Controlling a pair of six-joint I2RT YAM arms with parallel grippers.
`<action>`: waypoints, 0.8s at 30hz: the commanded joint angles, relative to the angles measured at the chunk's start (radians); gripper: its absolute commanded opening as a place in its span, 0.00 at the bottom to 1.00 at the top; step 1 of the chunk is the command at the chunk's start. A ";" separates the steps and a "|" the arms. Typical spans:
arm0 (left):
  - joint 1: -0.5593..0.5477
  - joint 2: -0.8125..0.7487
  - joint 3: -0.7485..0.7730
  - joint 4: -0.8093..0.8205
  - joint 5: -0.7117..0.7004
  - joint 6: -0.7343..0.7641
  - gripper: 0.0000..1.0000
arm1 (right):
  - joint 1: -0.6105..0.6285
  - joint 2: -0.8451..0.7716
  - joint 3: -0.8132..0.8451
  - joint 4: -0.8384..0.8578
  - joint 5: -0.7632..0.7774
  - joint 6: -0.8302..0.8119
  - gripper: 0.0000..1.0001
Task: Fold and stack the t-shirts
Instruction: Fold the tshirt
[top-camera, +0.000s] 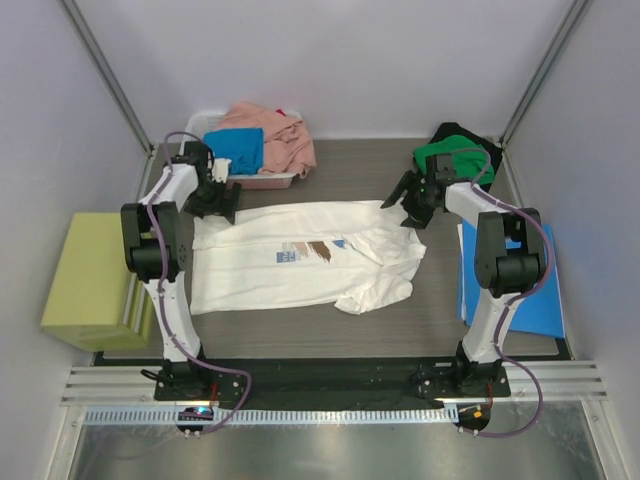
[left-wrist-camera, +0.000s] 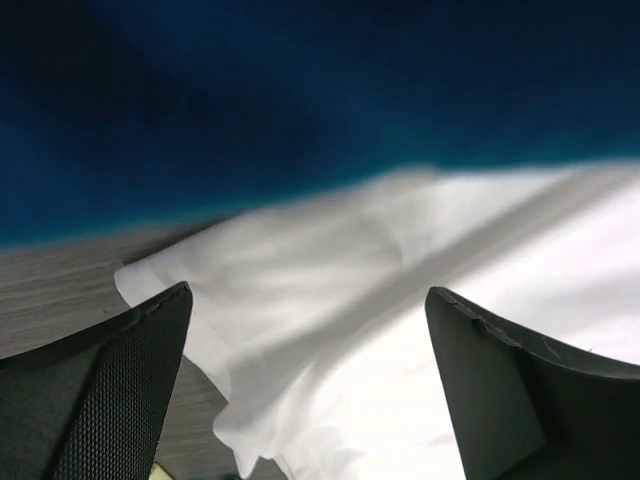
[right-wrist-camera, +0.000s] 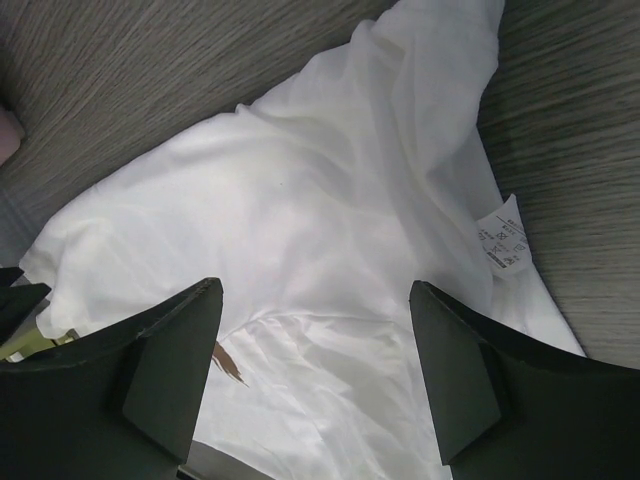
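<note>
We see a white t-shirt (top-camera: 300, 255) lying spread out on the grey worktop (top-camera: 350, 170), with its front facing up. It has a small blue and brown print (top-camera: 310, 250) in the middle. The right end of the white t-shirt is bunched and wrinkled.

The left tool (top-camera: 220, 203) is at the far left corner of the white t-shirt. In the left wrist view the left tool (left-wrist-camera: 310, 380) is spread wide apart, with white cloth under it and nothing held between its 2 fingers.

The right tool (top-camera: 402, 203) is at the far right corner of the white t-shirt. In the right wrist view the right tool (right-wrist-camera: 315, 370) is also spread apart, just above the white t-shirt (right-wrist-camera: 300, 230), holding nothing. A small label (right-wrist-camera: 503, 240) sticks out at the cloth's edge there.

Behind the white t-shirt, on the left, a white basket (top-camera: 200, 121) holds a bright blue t-shirt (top-camera: 240, 150) and a salmon pink t-shirt (top-camera: 285, 135). Behind the white t-shirt, on the right, a green t-shirt (top-camera: 450, 158) lies on a black t-shirt (top-camera: 465, 133). A flat blue folder (top-camera: 540, 300) lies to the right of the white t-shirt. A yellow-green block (top-camera: 90, 275) sits to its left.
</note>
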 joint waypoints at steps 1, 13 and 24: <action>-0.020 -0.188 -0.093 -0.006 0.061 0.048 1.00 | 0.007 -0.016 0.049 0.024 0.012 0.009 0.82; -0.057 -0.740 -0.531 -0.101 0.208 0.101 1.00 | 0.145 -0.306 -0.179 -0.024 0.070 0.018 0.84; -0.108 -0.695 -0.781 -0.063 0.061 0.203 1.00 | 0.209 -0.685 -0.449 -0.243 0.250 0.028 0.84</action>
